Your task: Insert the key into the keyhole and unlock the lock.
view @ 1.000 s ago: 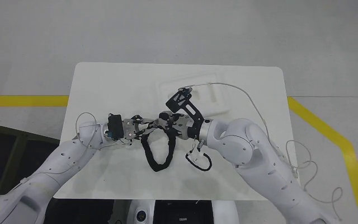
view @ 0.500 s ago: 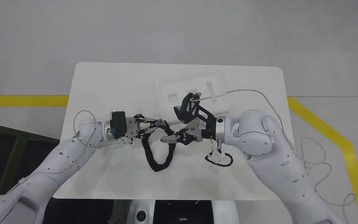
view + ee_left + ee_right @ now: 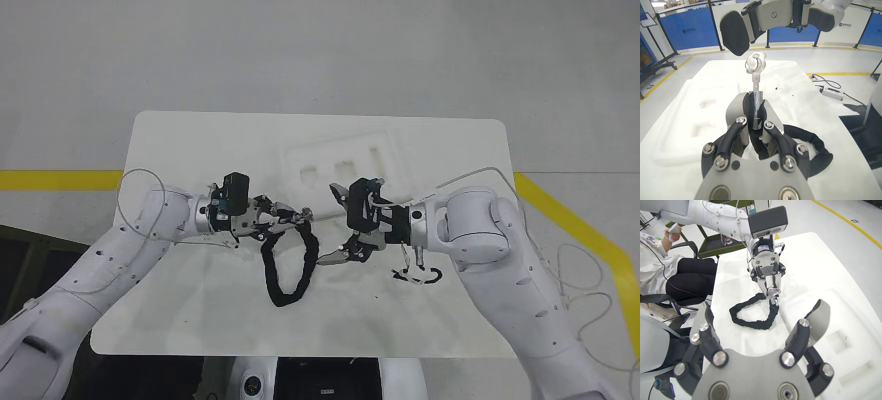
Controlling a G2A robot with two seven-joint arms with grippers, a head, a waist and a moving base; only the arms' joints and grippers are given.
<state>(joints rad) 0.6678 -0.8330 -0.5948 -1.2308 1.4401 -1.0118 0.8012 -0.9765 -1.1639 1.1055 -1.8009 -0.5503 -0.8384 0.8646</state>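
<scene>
My left gripper (image 3: 755, 100) is shut on the silver lock cylinder (image 3: 756, 111). The key (image 3: 755, 64) stands in the cylinder's keyhole, its head sticking out free. The lock's black fabric-covered chain (image 3: 285, 275) hangs from the cylinder in a loop above the white table (image 3: 180, 140). My right gripper (image 3: 332, 228) is open, a short way beyond the key head and not touching it. From the right wrist view, my right gripper (image 3: 762, 305) faces the left gripper (image 3: 772, 285), the key (image 3: 773, 291) and the chain (image 3: 753, 321).
A white foam tray (image 3: 345, 160) with shallow pockets lies on the far side of the table, just behind both grippers. A black cable loop (image 3: 420, 277) hangs under the right arm. The table's near half under the chain is bare.
My right gripper has let go of the key, opened and drawn back to the right. The left gripper has shifted right and farther back with the lock, key still in it.
</scene>
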